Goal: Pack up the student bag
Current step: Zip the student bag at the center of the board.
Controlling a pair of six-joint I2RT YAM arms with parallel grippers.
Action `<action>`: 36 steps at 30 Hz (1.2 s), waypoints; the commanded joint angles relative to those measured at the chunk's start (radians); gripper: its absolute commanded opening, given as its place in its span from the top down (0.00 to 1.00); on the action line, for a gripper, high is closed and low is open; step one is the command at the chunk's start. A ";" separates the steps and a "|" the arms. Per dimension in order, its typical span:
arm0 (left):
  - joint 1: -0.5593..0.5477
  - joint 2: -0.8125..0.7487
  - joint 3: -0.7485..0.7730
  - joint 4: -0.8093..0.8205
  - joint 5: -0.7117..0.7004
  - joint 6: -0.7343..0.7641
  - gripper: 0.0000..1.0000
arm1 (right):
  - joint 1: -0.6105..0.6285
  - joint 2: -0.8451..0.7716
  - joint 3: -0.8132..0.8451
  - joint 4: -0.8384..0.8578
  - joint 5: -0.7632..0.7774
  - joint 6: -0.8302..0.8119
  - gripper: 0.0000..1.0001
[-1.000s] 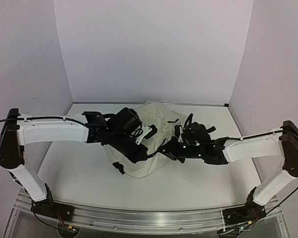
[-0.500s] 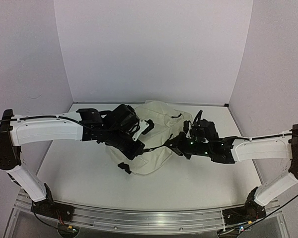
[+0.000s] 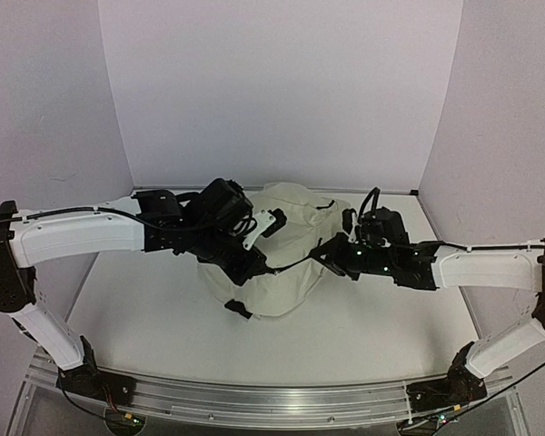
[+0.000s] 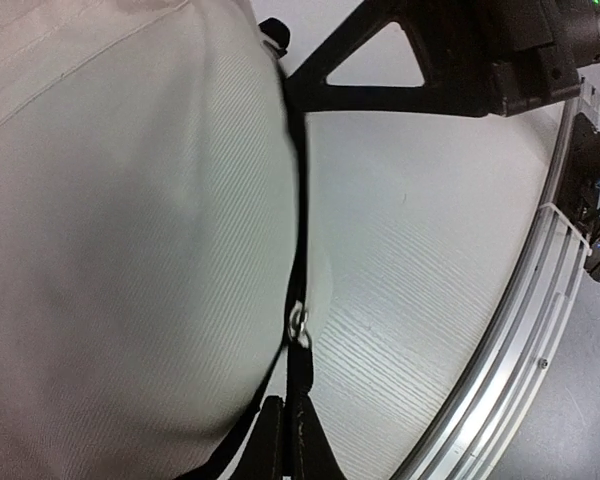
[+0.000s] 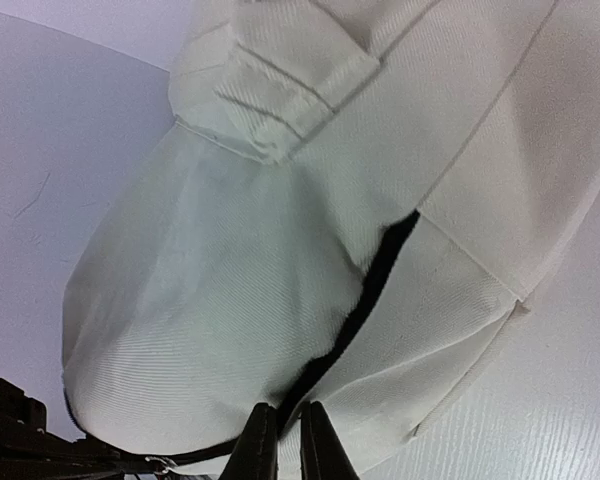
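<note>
Cream student bag (image 3: 295, 227) ×1 | left hand (image 4: 285, 418) grips zipper pull (image 4: 302, 365) | right hand (image 5: 280, 418) pinches student bag

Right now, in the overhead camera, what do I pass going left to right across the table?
From the left: left arm → left gripper → right gripper → right arm. The student bag lies under both grippers, so it has no single place in the order.

Student bag (image 3: 291, 283) cream, fine ribbed weave, black zipper (image 5: 368, 292); table (image 3: 145, 313) white, faint grain; walls (image 3: 272, 91) pale lilac.
</note>
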 commanded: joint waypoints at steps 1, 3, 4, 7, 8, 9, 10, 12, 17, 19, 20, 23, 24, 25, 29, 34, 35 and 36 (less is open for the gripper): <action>0.012 0.037 0.094 0.039 0.088 0.078 1.00 | -0.031 -0.038 0.099 0.006 -0.109 -0.154 0.75; 0.021 0.061 0.100 0.067 0.099 0.093 1.00 | -0.032 -0.054 0.094 -0.022 -0.142 -0.145 0.64; 0.028 0.069 0.102 0.078 0.104 0.094 1.00 | -0.031 -0.059 0.085 -0.035 -0.144 -0.131 0.61; 0.041 0.083 0.096 0.106 0.126 0.091 1.00 | -0.025 -0.087 0.033 -0.044 -0.132 -0.036 0.52; 0.043 0.087 0.093 0.111 0.131 0.089 1.00 | -0.014 -0.091 0.005 -0.043 -0.124 0.014 0.47; 0.044 0.087 0.090 0.111 0.134 0.088 1.00 | -0.005 -0.095 -0.008 -0.041 -0.119 0.042 0.45; 0.044 0.086 0.086 0.110 0.136 0.086 1.00 | 0.005 -0.100 -0.019 -0.037 -0.115 0.066 0.45; 0.044 0.078 0.075 0.110 0.149 0.078 1.00 | 0.036 -0.108 -0.036 -0.027 -0.106 0.124 0.45; 0.044 0.062 0.043 0.123 0.173 0.065 1.00 | 0.095 -0.083 -0.052 0.004 -0.078 0.197 0.35; 0.044 0.055 0.037 0.118 0.171 0.063 1.00 | 0.108 -0.049 -0.053 0.058 -0.084 0.226 0.36; 0.044 0.052 0.035 0.116 0.169 0.062 1.00 | 0.112 -0.040 -0.051 0.071 -0.088 0.231 0.37; 0.044 0.034 0.021 0.116 0.163 0.060 1.00 | 0.124 0.012 -0.026 0.094 -0.098 0.236 0.39; 0.044 0.030 0.019 0.117 0.163 0.060 1.00 | 0.126 0.027 -0.021 0.094 -0.099 0.235 0.40; 0.044 0.028 0.017 0.117 0.163 0.060 1.00 | 0.128 0.039 -0.016 0.095 -0.099 0.235 0.41; 0.043 0.022 0.013 0.112 0.165 0.060 1.00 | 0.132 0.072 -0.009 0.103 -0.099 0.242 0.45; 0.044 0.016 0.001 0.110 0.152 0.061 1.00 | 0.133 0.075 -0.011 0.107 -0.083 0.248 0.63; 0.044 0.016 -0.003 0.111 0.148 0.062 1.00 | 0.133 0.073 -0.012 0.107 -0.080 0.247 0.66; 0.043 0.012 -0.012 0.115 0.141 0.063 1.00 | 0.134 0.067 -0.017 0.107 -0.071 0.248 0.75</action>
